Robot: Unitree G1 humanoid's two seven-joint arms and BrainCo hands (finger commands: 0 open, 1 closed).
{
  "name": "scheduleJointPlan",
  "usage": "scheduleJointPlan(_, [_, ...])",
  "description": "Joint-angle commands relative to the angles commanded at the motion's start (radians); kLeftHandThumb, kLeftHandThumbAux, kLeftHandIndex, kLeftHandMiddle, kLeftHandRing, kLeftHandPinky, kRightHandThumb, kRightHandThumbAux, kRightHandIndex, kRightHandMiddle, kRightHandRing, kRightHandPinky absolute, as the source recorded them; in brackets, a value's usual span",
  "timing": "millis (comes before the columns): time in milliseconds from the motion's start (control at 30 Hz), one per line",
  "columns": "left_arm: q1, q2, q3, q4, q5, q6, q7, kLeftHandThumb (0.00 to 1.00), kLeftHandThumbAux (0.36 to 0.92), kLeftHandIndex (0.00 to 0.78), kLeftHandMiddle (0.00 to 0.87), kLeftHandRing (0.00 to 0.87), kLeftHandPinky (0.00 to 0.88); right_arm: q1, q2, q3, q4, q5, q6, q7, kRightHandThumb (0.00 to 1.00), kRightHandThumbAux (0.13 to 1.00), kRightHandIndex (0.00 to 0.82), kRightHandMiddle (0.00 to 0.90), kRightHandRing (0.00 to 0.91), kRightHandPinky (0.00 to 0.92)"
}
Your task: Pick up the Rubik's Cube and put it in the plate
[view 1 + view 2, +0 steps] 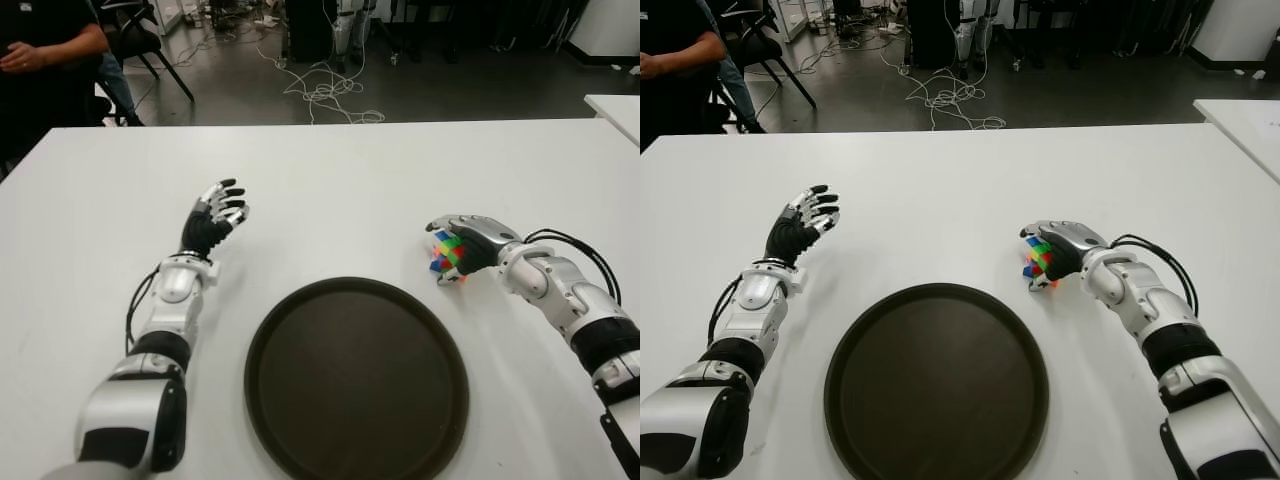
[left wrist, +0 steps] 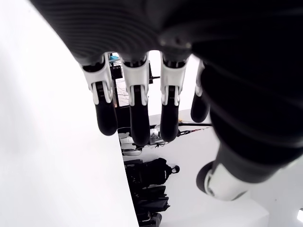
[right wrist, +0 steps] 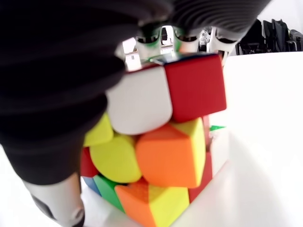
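Observation:
The Rubik's Cube [image 1: 445,257] sits at the right of the white table [image 1: 330,180], just past the right rim of the round dark plate [image 1: 356,375]. My right hand [image 1: 470,243] is curled over it, fingers wrapped on its top and sides. In the right wrist view the cube [image 3: 165,142] fills the frame under the palm, its lower corner still at the table surface. My left hand [image 1: 215,220] is raised over the table to the left of the plate, fingers spread and holding nothing.
A person in dark clothes [image 1: 45,60] sits beyond the table's far left corner, next to a chair [image 1: 135,35]. Cables [image 1: 320,90] lie on the floor behind the table. Another white table's corner [image 1: 615,105] shows at the far right.

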State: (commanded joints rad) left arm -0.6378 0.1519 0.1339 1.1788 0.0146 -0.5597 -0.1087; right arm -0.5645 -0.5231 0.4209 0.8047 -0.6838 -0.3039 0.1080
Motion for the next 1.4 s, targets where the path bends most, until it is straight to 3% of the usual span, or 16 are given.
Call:
scheduleJointPlan(533, [0.000,0.005,-0.001,-0.006,-0.002,0.013,-0.005,0.155,0.759,0.176,0.238,0.228,0.238,0.005,-0.013,0.002,-0.072,0.009,0.065,0.110,0.000,0.836,0.212,0.193,0.186,0.128])
scheduleJointPlan(700, [0.000,0.008,-0.003,-0.007,-0.001,0.009,-0.011,0.150,0.763,0.183,0.239,0.225,0.234,0.008,-0.015,-0.003,-0.093,0.018,0.081,0.140,0.000,0.858,0.252,0.220,0.214,0.193])
scheduleJointPlan(767, [0.000,0.009,-0.004,-0.007,0.001,0.007,-0.011,0.148,0.768,0.185,0.242,0.226,0.236,0.011,-0.016,-0.007,-0.103,0.022,0.087,0.142,0.000,0.872,0.295,0.293,0.294,0.289])
scheduleJointPlan(867, [-0.001,0.010,-0.006,-0.006,0.002,0.006,-0.010,0.140,0.775,0.187,0.245,0.230,0.242,0.015,-0.015,-0.009,-0.109,0.025,0.093,0.137,0.000,0.899,0.383,0.468,0.489,0.496])
scheduleJointPlan(967, [-0.003,0.011,-0.004,-0.003,0.000,0.009,-0.009,0.138,0.778,0.185,0.245,0.232,0.241,0.021,-0.012,-0.019,-0.118,0.032,0.095,0.112,0.000,0.915,0.464,0.591,0.612,0.598])
scheduleJointPlan(1133, [-0.005,0.010,-0.001,0.000,-0.004,0.011,-0.009,0.143,0.782,0.185,0.250,0.234,0.228,0.023,-0.013,-0.032,-0.099,0.039,0.066,0.058,0.030,0.913,0.553,0.688,0.696,0.650])
scheduleJointPlan(1400, [-0.006,0.011,0.000,0.002,-0.005,0.011,-0.012,0.157,0.781,0.184,0.245,0.234,0.249,0.010,-0.006,-0.030,-0.035,0.033,0.000,-0.023,0.085,0.889,0.573,0.697,0.692,0.638])
